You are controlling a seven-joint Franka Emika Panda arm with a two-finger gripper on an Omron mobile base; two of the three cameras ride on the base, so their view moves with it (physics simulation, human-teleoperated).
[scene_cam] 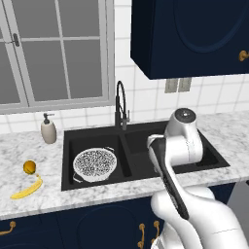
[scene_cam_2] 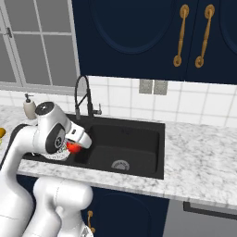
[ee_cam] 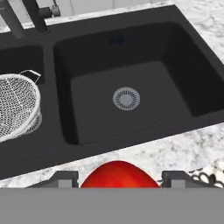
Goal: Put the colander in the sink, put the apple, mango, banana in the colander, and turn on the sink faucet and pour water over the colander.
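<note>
The arm is folded with its elbow high, and the hand is held low above the near rim of the sink (scene_cam: 214,156), between the two basins. The gripper (scene_cam_2: 72,146) has its fingers clamped on the apple (ee_cam: 119,174); contact appears two-sided, though the fingertips are largely hidden. The colander (scene_cam: 95,164) sits in the left basin. The mango (scene_cam: 29,167) and banana (scene_cam: 27,189) lie on the left counter (scene_cam: 19,146), near each other.

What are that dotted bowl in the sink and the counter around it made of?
The colander looks like thin white-coated metal or plastic, judging by its dense small holes; which one is unclear. The counter looks like polished marble or granite: white with grey speckled veining. The sink looks matte black, maybe composite.
</note>
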